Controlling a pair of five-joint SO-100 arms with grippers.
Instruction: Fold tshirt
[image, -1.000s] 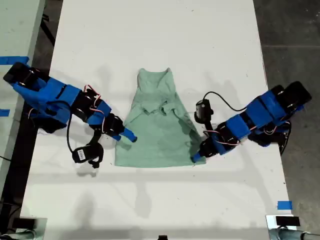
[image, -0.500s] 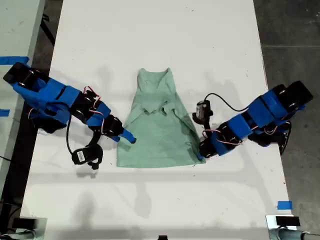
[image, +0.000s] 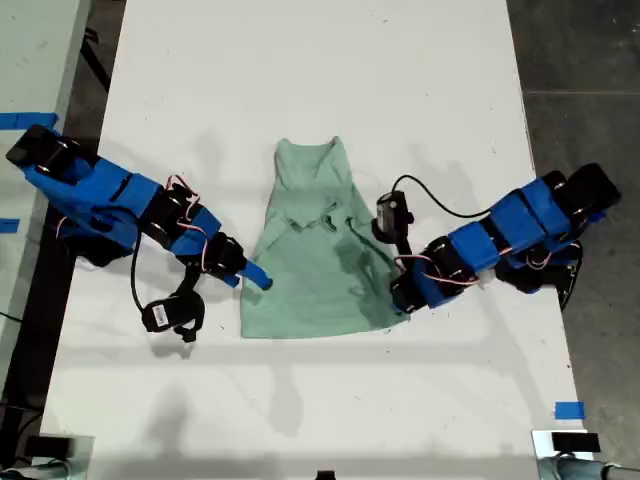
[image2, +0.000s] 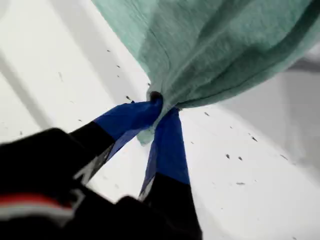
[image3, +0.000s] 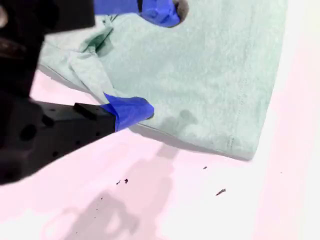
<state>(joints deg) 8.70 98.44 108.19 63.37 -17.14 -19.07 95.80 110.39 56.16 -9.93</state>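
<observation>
Since the earlier exterior frames, my first gripper (image: 400, 298) has drawn inward and slightly toward the top of the exterior view, and the lower corner of the tshirt (image: 310, 260) on the exterior view's right has come in with it. The hem is now narrower, and its corner on the exterior view's left has also shifted slightly inward.

The garment lies near the middle of the white table (image: 300, 80), neck toward the top of the exterior view and hem toward the bottom. Its sleeves are folded in over the chest.

In the first wrist view, my first gripper (image2: 160, 112) is clenched on a bunched corner of the tshirt (image2: 215, 45), with the cloth gathered into folds and raised off the table (image2: 50, 75).

My second gripper (image: 255, 277) sits at the garment's edge on the exterior view's left. In the second wrist view, my second gripper (image3: 150, 60) has its jaws spread. One blue fingertip is over the flat tshirt (image3: 200, 75) and the other at its side edge, above the table (image3: 200, 210). It grips nothing.
</observation>
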